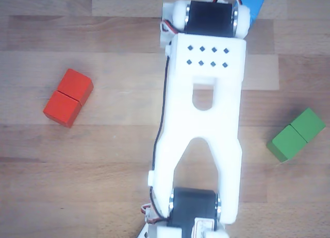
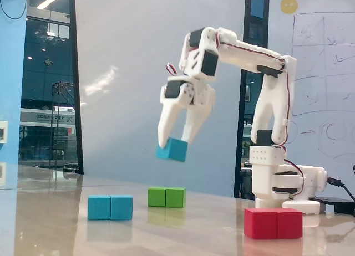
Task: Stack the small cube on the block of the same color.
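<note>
Only from the fixed view, small cube (image 2: 172,150) clamped in jaws, airborne above table.

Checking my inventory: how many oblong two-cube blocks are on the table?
3. In the fixed view: blue block at left, green block behind it, red block front right by the arm's base. None seems hidden.

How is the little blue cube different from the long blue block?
The small cube is about half as long as the blue block. The small cube is up in the air, pinched in the gripper, while the blue block lies flat on the table. The small cube is one plain piece and hangs a bit tilted; the blue block has a seam across its middle and sits level. Both are the same sky-blue.
</note>
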